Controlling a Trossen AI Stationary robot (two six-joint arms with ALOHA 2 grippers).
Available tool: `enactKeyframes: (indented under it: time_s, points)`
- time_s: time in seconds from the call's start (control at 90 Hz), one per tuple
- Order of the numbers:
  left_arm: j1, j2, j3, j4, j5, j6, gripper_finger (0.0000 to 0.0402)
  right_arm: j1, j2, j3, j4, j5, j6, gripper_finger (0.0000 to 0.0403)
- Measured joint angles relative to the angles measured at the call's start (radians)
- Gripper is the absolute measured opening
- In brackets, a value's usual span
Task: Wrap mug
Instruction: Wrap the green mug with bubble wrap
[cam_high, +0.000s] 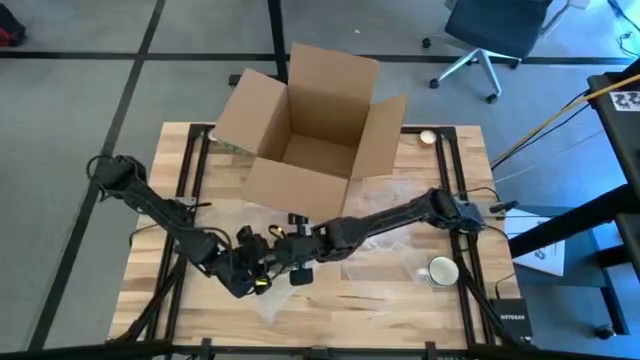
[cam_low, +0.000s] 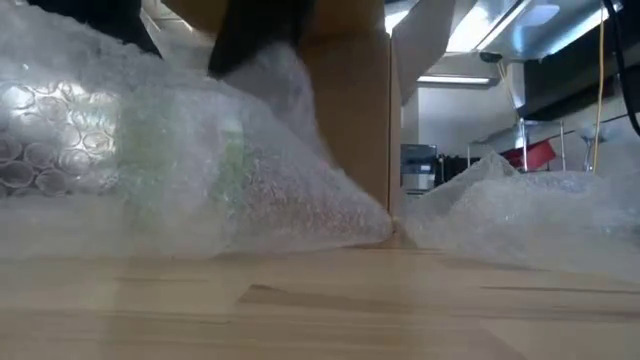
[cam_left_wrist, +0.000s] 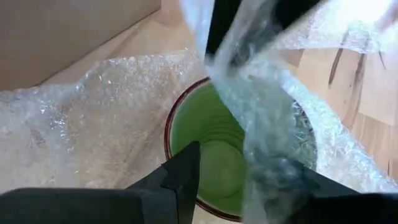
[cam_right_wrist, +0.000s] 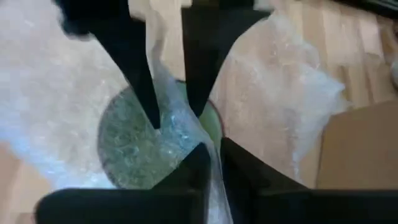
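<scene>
right now both grippers meet over the green mug (cam_left_wrist: 211, 155), which sits on the bubble wrap (cam_left_wrist: 93, 124) at the table's (cam_high: 400, 300) front, below the open cardboard box (cam_high: 305, 125). the left gripper (cam_left_wrist: 249, 180) straddles the mug's rim with wrap over one finger, spread; the right gripper (cam_right_wrist: 211, 155) pinches a strip of wrap above it.

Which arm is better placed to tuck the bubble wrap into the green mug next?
Probably right: the right pincer is shut on the bubble wrap directly over the green mug, while the left pincer straddles its rim.
</scene>
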Motion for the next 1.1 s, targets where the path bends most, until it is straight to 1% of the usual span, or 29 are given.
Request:
enactKeyframes:
  time_s: [0.1, 0.167, 0.222, 0.3, 0.367, 0.433, 0.511, 0.6, 0.689, 0.8, 0.856, 0.933, 1.1]
  points:
    - [0.000, 0.000, 0.000, 0.001, 0.000, -0.005, 0.0124, 0.000, -0.008, 0.025, -0.047, -0.016, 0.013, 0.0079]
    - [0.000, 0.000, 0.000, 0.000, -0.001, -0.005, 0.0124, 0.000, -0.008, 0.048, -0.079, -0.052, 0.013, 0.0107]
    - [0.000, 0.000, 0.000, 0.002, -0.001, -0.005, 0.0124, -0.001, -0.008, 0.071, -0.124, -0.109, 0.010, 0.0126]
    - [0.000, 0.000, 0.000, 0.003, -0.001, -0.008, 0.0124, 0.000, -0.010, 0.082, -0.118, -0.203, 0.009, 0.0143]
    - [0.000, 0.000, 0.000, 0.002, -0.001, -0.008, 0.0124, 0.011, -0.002, 0.082, -0.092, -0.218, 0.005, 0.0146]
    - [0.000, 0.000, 0.000, 0.000, 0.003, -0.008, 0.0124, 0.015, 0.024, 0.083, -0.065, -0.198, -0.012, 0.0140]
    - [0.000, 0.000, 0.000, 0.001, 0.017, -0.001, 0.0124, 0.016, 0.067, 0.083, -0.053, -0.178, -0.014, 0.0121]
    - [-0.001, 0.000, 0.000, 0.001, 0.032, -0.001, 0.0124, 0.007, 0.118, 0.081, -0.028, -0.154, -0.015, 0.0087]
    - [-0.001, -0.003, 0.000, 0.000, 0.047, -0.007, 0.0124, -0.001, 0.149, 0.081, -0.018, -0.153, -0.016, 0.0047]
    - [0.000, -0.016, 0.000, 0.003, 0.088, -0.005, 0.0124, -0.007, 0.156, 0.082, -0.025, -0.152, -0.011, 0.0008]
    - [-0.001, -0.031, 0.000, 0.002, 0.110, -0.005, 0.0124, -0.008, 0.157, 0.082, -0.025, -0.149, -0.011, 0.0005]
    - [-0.006, -0.059, 0.000, -0.001, 0.125, -0.005, 0.0124, -0.009, 0.158, 0.082, -0.009, -0.142, -0.011, 0.0013]
    - [-0.030, -0.128, 0.012, -0.002, 0.115, -0.004, 0.0124, -0.009, 0.153, 0.082, 0.000, -0.140, -0.010, 0.0025]
